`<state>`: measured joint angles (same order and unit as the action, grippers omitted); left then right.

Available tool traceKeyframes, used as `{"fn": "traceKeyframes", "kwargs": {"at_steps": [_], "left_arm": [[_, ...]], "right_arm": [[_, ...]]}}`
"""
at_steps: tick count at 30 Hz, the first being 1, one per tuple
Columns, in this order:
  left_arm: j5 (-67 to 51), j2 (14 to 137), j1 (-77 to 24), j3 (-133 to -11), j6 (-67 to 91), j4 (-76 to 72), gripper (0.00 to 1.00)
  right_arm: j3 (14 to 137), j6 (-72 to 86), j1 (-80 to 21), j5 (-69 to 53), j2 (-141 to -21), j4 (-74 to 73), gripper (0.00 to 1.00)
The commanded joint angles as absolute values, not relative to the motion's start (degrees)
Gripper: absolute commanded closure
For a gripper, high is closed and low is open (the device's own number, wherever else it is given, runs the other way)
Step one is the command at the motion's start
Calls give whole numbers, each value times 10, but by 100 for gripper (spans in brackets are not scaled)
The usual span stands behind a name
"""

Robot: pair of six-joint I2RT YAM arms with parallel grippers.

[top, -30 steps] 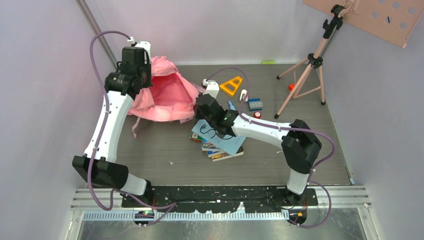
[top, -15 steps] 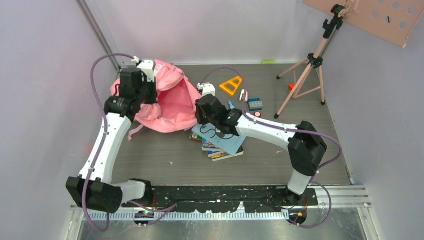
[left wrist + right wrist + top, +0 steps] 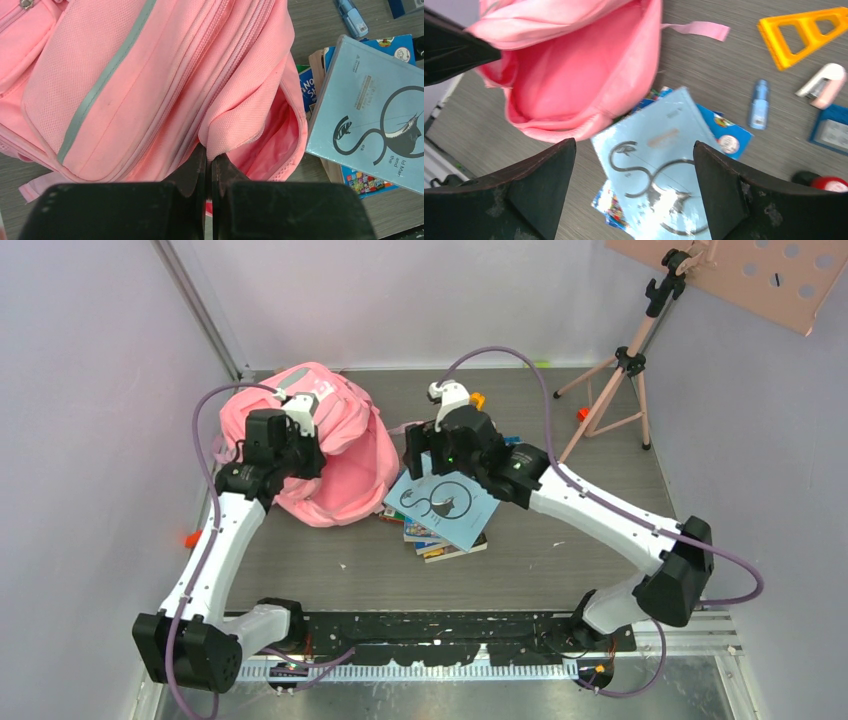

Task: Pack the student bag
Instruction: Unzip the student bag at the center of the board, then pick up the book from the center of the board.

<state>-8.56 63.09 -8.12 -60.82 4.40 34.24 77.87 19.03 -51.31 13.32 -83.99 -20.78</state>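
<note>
Found the soft pink fabric student bag [image 3: 350,455] slumped at the far left of the grey wood-grain table [image 3: 340,550], a grey stripe [image 3: 92,97] running down the front pocket. Mouth gaping toward the right, pink lining [image 3: 569,75] on show.

Caught the left gripper [image 3: 209,162] squeezed tight on the near lip of that mouth, a fold of pink fabric pinched between the black fingers [image 3: 192,170].

Spotted the right gripper [image 3: 634,147] spread wide and holding nothing, hanging above the spot between the bag's mouth and the books.

Picked out a light-blue book with a black swirl on the cover [image 3: 447,504], topping a small stack of books [image 3: 430,543] just right of the bag. Corner of that book right at the bag's rim; could not tell whether touching.

Noted a loose pink strap [image 3: 696,29] trailing from the bag toward a yellow plastic triangle [image 3: 804,30]. Near it, lying loose on the table: a small blue tube [image 3: 760,104], a white-and-pink clip-like object [image 3: 824,86], a blue block [image 3: 831,131] and a red-topped round piece [image 3: 830,184].

Marked a pink tripod [image 3: 612,400] standing at the far right.
</note>
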Motion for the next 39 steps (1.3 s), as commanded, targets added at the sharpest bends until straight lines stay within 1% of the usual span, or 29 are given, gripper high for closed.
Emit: {"fn": "traceKeyframes", "kwargs": {"at_steps": [1,6,9,19,23,27,39], "left_arm": [[-112,612,-76,-627,56,310,100],[-110,606,-76,-616,35,348,100],[-92,587,-76,-589,34,332,100],[-55,564,-76,-567,32,323,100],[-12,560,-77,-564,34,324,100],[-12,557,-76,-562,36,322,100],[-27,564,-76,-561,37,320,100]], "right_arm": [[785,177,-474,124,-792,-288,6],[751,193,-417,81,-747,-327,2],[723,204,-384,54,-738,-349,2],[653,234,-262,-100,-713,-361,2],[625,247,-229,-159,-731,-342,2],[600,249,-212,-204,-756,-308,2],[558,238,-193,-236,-837,-259,5]]}}
